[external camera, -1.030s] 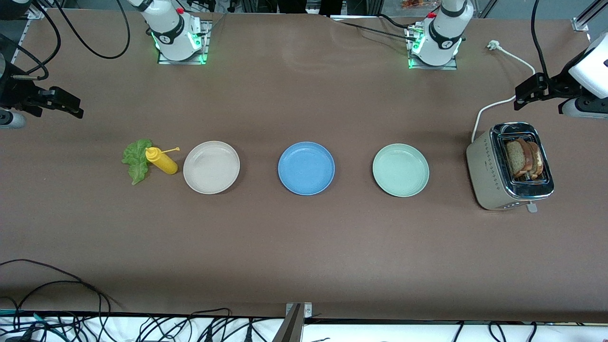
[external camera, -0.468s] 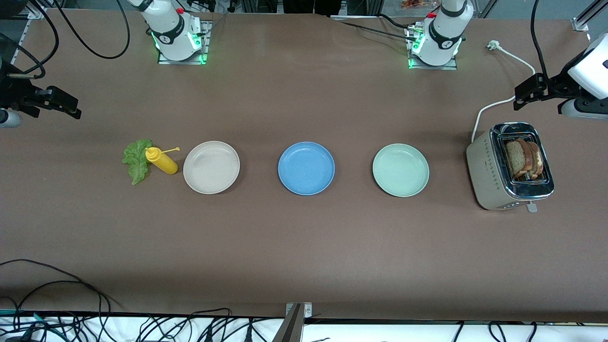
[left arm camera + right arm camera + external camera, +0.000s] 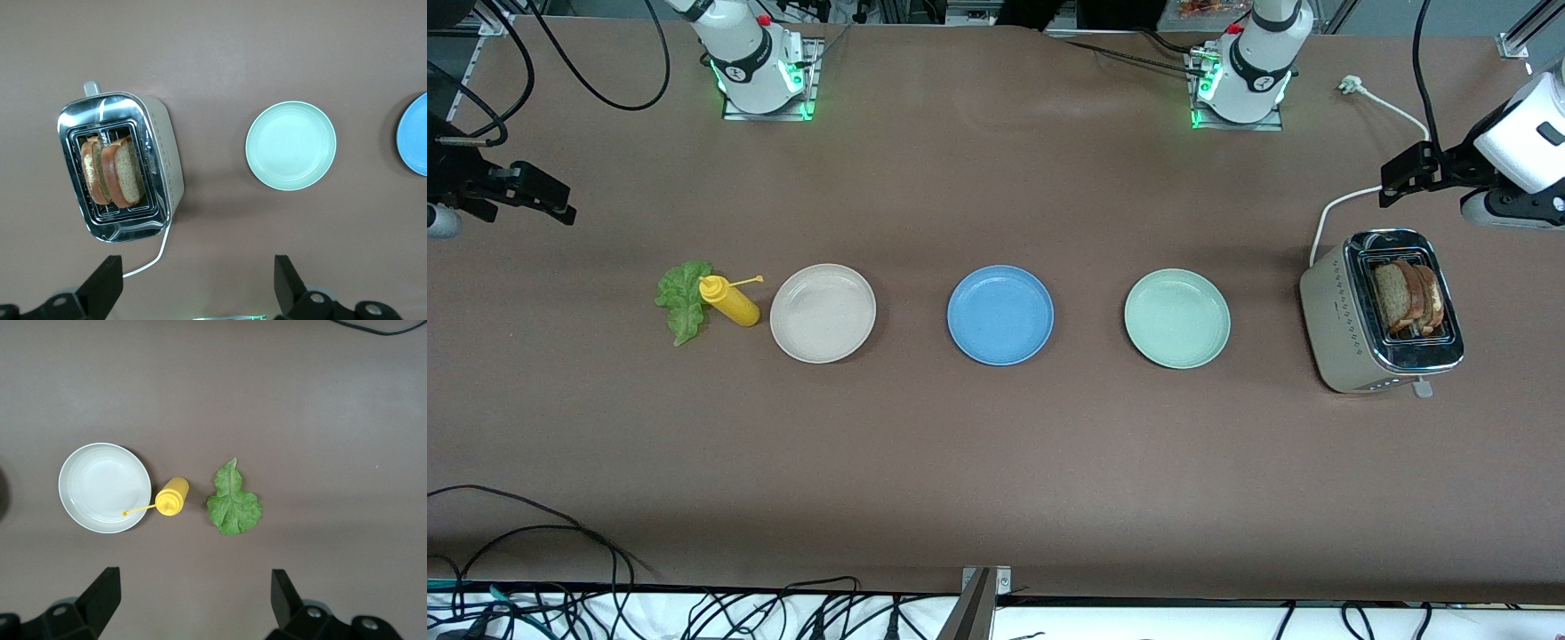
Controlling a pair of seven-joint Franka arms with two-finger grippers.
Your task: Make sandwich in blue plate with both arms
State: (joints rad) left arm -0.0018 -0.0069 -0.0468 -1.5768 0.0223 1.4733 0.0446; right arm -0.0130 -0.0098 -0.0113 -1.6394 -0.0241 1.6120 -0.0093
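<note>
Bread slices (image 3: 1405, 298) stood upright in the toaster (image 3: 1343, 329) at my left arm's end of the worktop (image 3: 996, 462), so my left pincer (image 3: 193, 287) hung above it, fingers apart, not yet lined up with a slice. Lettuce (image 3: 682, 298) lay beside the yellow bottle (image 3: 729, 302) at my right arm's end; my right pincer (image 3: 193, 603) hovered over it, fingers apart too. Between them sat the blue plate (image 3: 1000, 315), bare, flanked by the beige plate (image 3: 823, 313) and pale green plate (image 3: 1176, 318), within reach of both arms.

Blue plate (image 3: 415, 135) cut by frame edge
</note>
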